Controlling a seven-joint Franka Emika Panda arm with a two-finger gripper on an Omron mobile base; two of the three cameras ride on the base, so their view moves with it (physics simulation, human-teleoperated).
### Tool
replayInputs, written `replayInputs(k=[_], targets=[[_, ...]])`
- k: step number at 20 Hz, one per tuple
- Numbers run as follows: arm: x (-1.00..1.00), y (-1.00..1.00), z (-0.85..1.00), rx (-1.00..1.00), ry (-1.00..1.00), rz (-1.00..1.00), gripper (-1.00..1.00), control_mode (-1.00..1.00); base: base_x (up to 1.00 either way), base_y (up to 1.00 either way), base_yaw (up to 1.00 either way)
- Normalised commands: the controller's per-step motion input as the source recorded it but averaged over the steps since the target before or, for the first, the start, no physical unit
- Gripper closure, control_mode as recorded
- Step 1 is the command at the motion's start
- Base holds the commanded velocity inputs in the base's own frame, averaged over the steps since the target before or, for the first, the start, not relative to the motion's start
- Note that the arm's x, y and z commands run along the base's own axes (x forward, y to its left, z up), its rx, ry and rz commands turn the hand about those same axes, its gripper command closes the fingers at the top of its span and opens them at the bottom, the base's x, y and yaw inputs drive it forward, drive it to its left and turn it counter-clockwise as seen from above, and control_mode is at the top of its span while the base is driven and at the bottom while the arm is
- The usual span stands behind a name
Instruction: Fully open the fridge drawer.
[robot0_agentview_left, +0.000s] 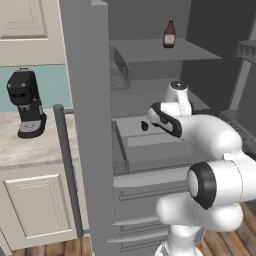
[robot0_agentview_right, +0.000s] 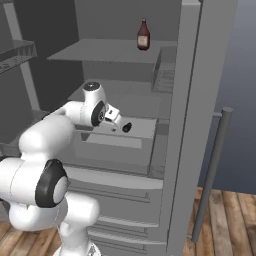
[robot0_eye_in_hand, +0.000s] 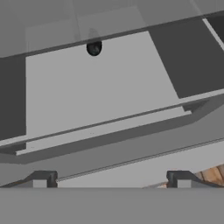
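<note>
The fridge drawer (robot0_agentview_left: 150, 159) (robot0_agentview_right: 112, 152) is a plain grey bin below the shelves, drawn partly out of the open fridge. My gripper (robot0_agentview_left: 151, 120) (robot0_agentview_right: 116, 123) hovers in front of the bin, outside its front wall, and is not touching it. In the hand view the two fingertips stand wide apart with nothing between them, so the gripper (robot0_eye_in_hand: 111, 180) is open. That view looks down on the drawer's pale floor (robot0_eye_in_hand: 96, 87) and its front wall. A small dark round object (robot0_eye_in_hand: 94, 47) (robot0_agentview_left: 144, 125) (robot0_agentview_right: 127, 127) lies at the back of the drawer.
A dark red bottle (robot0_agentview_left: 169, 34) (robot0_agentview_right: 143, 35) stands on the top shelf. The open fridge door (robot0_agentview_left: 87, 125) (robot0_agentview_right: 195, 125) with its grey bar handle (robot0_agentview_left: 67, 170) (robot0_agentview_right: 212, 170) flanks the drawer. A black coffee machine (robot0_agentview_left: 25, 102) sits on the counter. Ridged panels (robot0_agentview_left: 145, 200) lie below.
</note>
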Motion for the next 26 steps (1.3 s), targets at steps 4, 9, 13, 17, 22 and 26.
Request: replayInputs(k=[4,9,13,17,22,26], targets=[[0.33,0.25,-0.19,0.0,0.0,0.0,-1.0,-1.0,0.0,0.0,0.0],[0.31,0.11,-0.38,0.0,0.0,0.0,-1.0,-1.0,0.0,0.0,0.0],[0.36,0.04,-0.23,0.0,0.0,0.0,-1.0,-1.0,0.0,0.0,0.0],[0.37,0.0,-0.21,0.0,0.0,0.0,-1.0,-1.0,0.0,0.0,0.0],[0.33,0.0,-0.24,0.0,0.0,0.0,-1.0,-1.0,0.0,0.0,0.0],[0.31,0.0,-0.25,0.0,0.0,0.0,-1.0,-1.0,0.0,0.0,0.0]])
